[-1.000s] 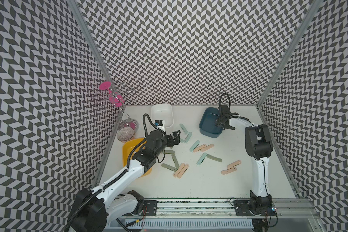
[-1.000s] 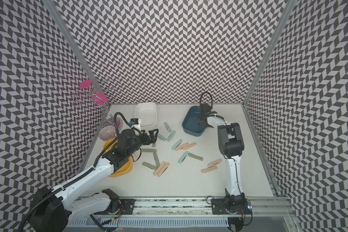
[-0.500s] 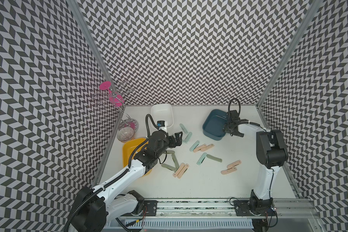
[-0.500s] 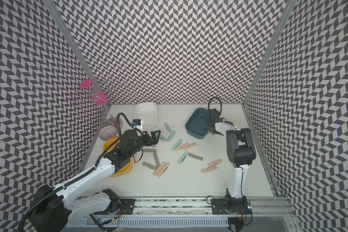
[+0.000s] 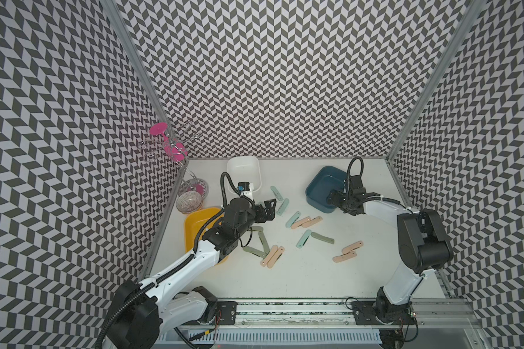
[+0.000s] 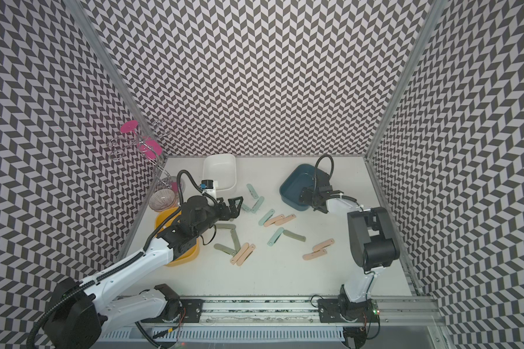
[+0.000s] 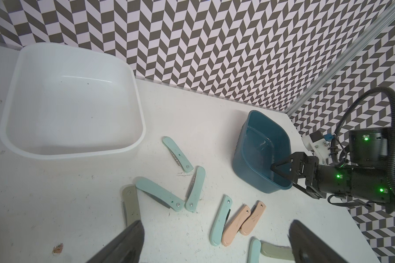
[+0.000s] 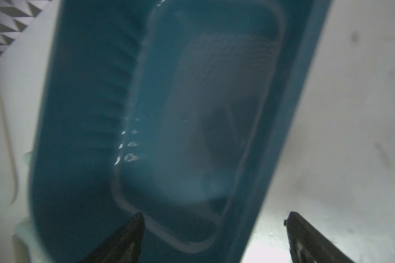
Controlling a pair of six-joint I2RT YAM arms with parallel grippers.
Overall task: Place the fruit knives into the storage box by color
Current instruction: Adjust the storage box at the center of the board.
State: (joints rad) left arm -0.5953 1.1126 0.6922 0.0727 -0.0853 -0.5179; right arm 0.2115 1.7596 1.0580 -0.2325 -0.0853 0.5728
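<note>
On the table [image 5: 285, 281], between three tubs, the knives [image 5: 310, 221] lie loose in pink, grey-green and mint, none stored yet as far as I can see: the white tub [image 7: 136, 102] and blue tub [image 7: 246, 166] look bare, and the yellow tub [image 5: 194, 223] is mostly hidden. My left claw [image 5: 271, 210] hangs spread wide above the mint ones, holding nothing; my right claw [image 8: 213, 218], also spread, straddles the blue tub's near wall. My worry: pulling from there drags or tips that tub, and the touching mint knives come up two together.
</note>
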